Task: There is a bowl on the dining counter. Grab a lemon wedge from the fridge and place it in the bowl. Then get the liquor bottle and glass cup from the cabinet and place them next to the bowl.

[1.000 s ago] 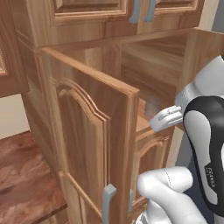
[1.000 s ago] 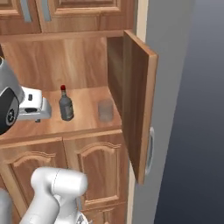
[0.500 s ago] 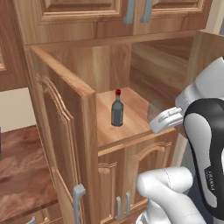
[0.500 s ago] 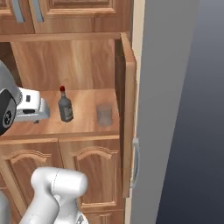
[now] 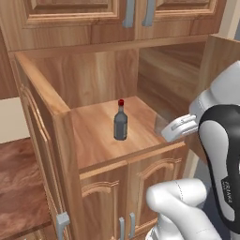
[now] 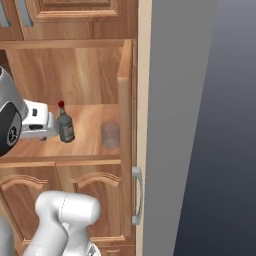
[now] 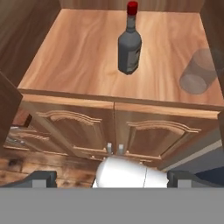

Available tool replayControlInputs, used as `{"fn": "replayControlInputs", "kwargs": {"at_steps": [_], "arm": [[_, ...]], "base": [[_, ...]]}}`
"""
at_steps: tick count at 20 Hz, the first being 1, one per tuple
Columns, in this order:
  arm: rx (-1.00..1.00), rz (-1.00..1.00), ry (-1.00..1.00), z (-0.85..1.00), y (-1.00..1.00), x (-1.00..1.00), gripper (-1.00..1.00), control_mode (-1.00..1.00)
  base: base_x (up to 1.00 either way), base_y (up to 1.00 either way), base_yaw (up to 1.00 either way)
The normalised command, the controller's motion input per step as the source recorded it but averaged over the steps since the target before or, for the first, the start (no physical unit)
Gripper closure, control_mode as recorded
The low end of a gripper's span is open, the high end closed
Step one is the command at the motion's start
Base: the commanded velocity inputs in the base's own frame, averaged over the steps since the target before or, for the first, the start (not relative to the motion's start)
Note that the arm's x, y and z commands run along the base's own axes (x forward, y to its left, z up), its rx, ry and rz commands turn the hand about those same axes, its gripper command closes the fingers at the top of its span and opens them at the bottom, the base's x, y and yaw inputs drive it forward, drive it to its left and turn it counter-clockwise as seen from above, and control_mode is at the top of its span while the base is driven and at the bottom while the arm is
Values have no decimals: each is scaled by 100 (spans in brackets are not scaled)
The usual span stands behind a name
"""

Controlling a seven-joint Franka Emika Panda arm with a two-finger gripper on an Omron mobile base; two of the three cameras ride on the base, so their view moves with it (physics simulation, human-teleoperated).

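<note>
The liquor bottle [image 5: 120, 123] [image 6: 65, 127] [image 7: 129, 43], dark grey with a red cap, stands upright in the middle of the open cabinet's shelf [image 5: 93, 140]. To its right, near the shelf's front edge, stands the clear glass cup [image 6: 110, 135] [image 7: 199, 72]. My gripper [image 5: 179, 128] [image 6: 36, 125] [image 7: 113, 179] hovers in front of the shelf, short of the bottle. It is open, fingertips [image 7: 43, 178] far apart, with nothing between them. The bowl, the lemon wedge and the fridge are out of view.
The cabinet's left door [image 5: 42, 140] stands wide open, and its right door [image 6: 127, 125] is seen edge-on against a grey wall [image 6: 175, 125]. Shut doors lie above [image 5: 136, 9] and below [image 7: 113, 127] the shelf. A wooden counter [image 5: 18, 187] sits at lower left.
My base has moved to the right along the cabinet, uncovering the bottle in the left base view. My gripper has stayed in front of the shelf, still open.
</note>
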Motion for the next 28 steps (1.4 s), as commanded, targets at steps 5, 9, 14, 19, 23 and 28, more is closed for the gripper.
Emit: {"fn": "replayControlInputs", "kwargs": {"at_steps": [5, 9, 14, 19, 23, 28], "arm": [[0, 0, 0, -5, 0, 67, -100, -100], [0, 0, 0, -16, 2, 73, -100, -100], [0, 0, -10, -33, 40, 56, -100, -100], [0, 0, -19, -24, 31, 41, -100, -100], [0, 0, -18, -1, 2, 59, -100, -100], [0, -2, -5, 0, 11, 66, -100, -100]], "base": [[0, 0, 0], [0, 0, 0], [0, 0, 0], [0, 0, 0], [0, 0, 0], [0, 0, 0]]}}
